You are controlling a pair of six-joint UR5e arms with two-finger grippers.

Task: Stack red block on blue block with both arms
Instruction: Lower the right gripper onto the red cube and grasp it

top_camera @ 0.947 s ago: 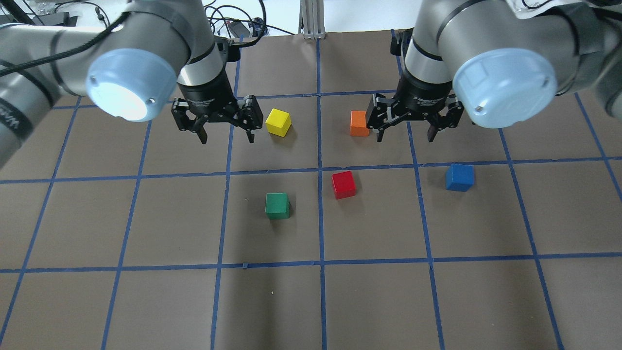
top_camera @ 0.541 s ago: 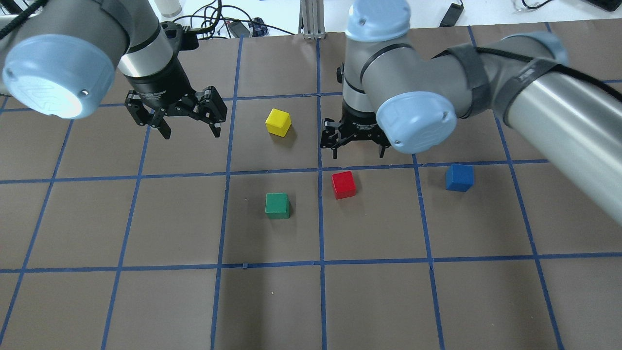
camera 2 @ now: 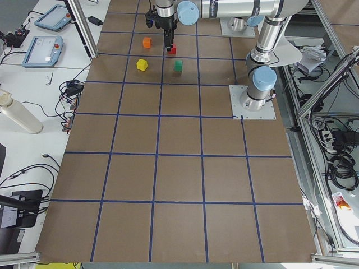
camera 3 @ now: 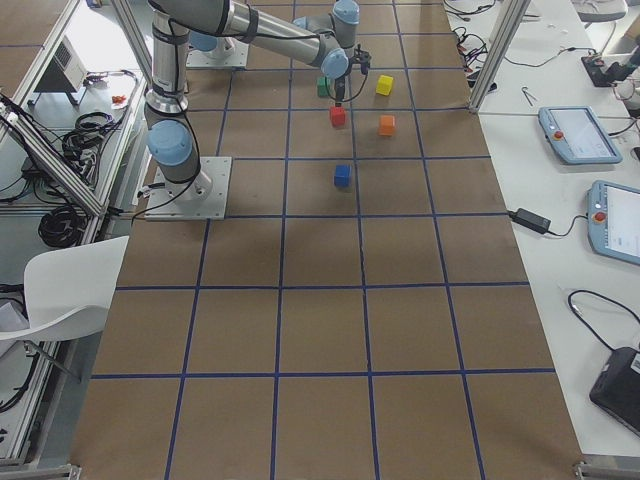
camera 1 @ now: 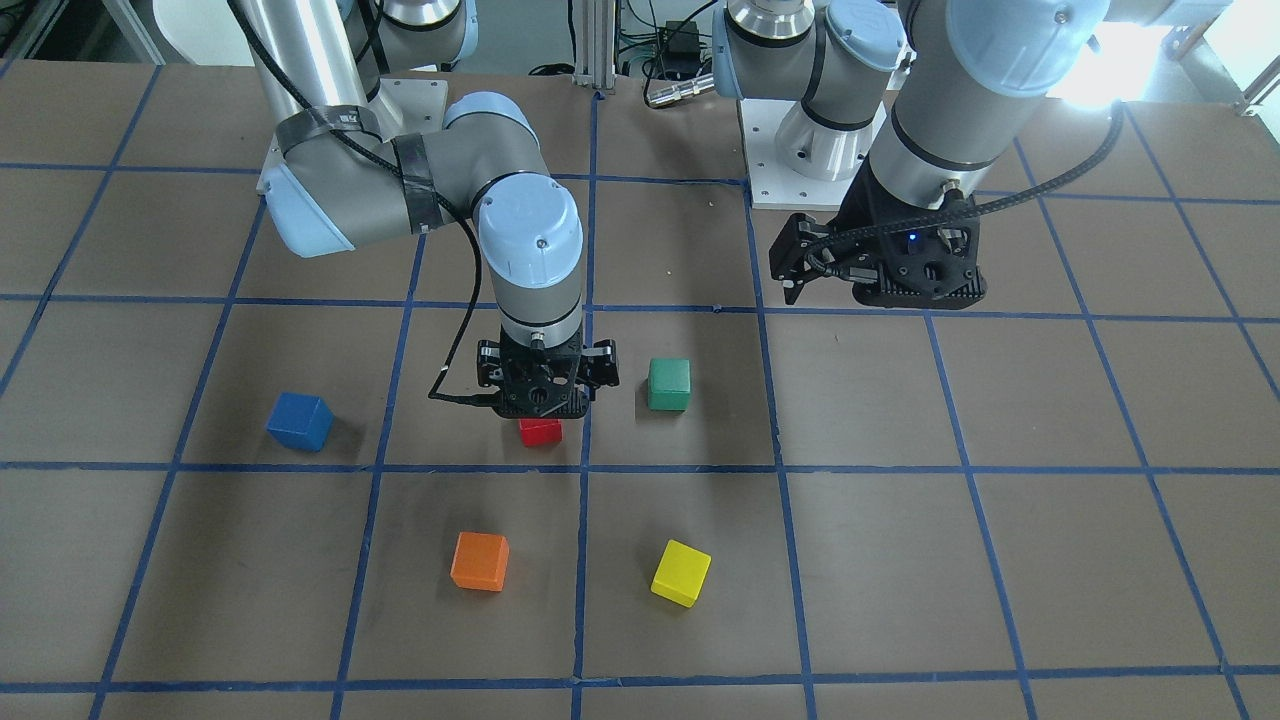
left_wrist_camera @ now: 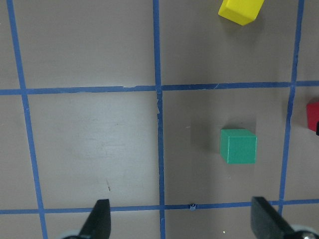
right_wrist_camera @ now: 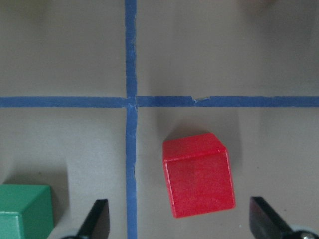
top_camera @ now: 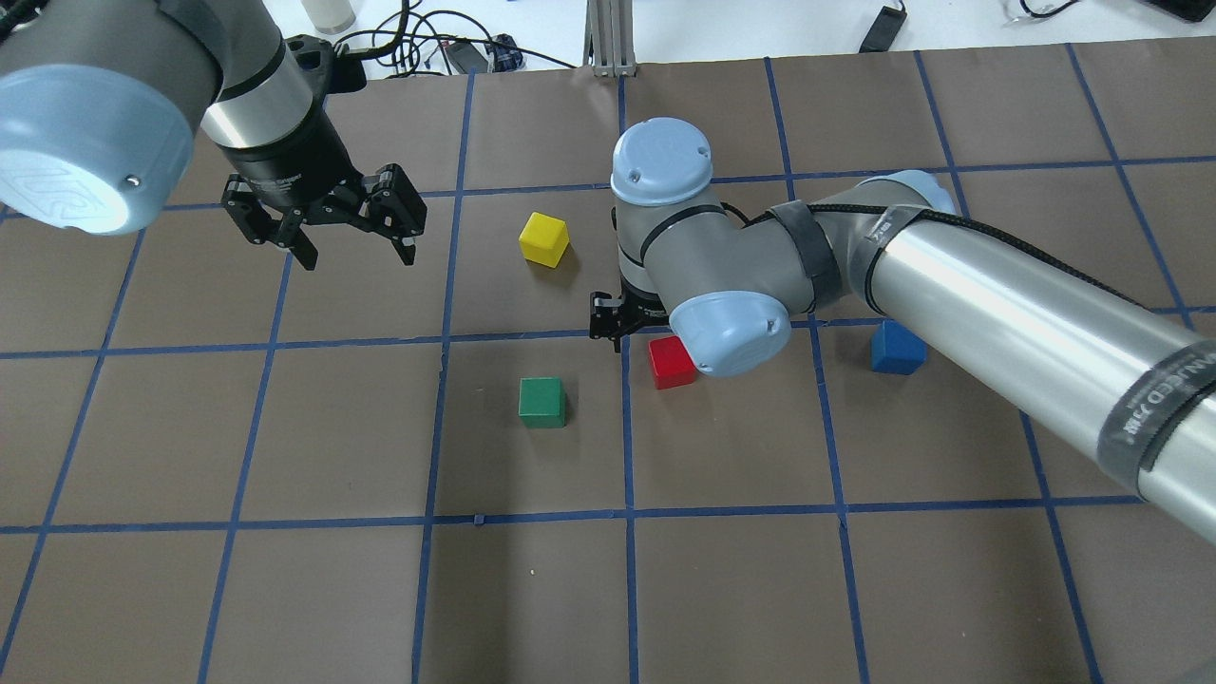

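The red block (top_camera: 670, 363) sits on the brown table near the centre grid crossing. My right gripper (right_wrist_camera: 182, 226) hangs open just above it, one finger (right_wrist_camera: 97, 219) on each side and the block (right_wrist_camera: 199, 174) slightly ahead of the fingertips. In the front-facing view that gripper (camera 1: 545, 400) covers most of the red block (camera 1: 540, 432). The blue block (top_camera: 898, 347) stands one square to the right, also seen in the front-facing view (camera 1: 299, 421). My left gripper (top_camera: 359, 249) is open and empty, high over the back left.
A green block (top_camera: 542, 401) lies left of the red one, close to the right gripper's left finger. A yellow block (top_camera: 544, 237) stands behind it. An orange block (camera 1: 480, 560) lies further out, hidden under my right arm in the overhead view.
My right arm swung left and forward from beside the orange block and dropped over the red block. My left arm drew back to the left, away from the yellow block.
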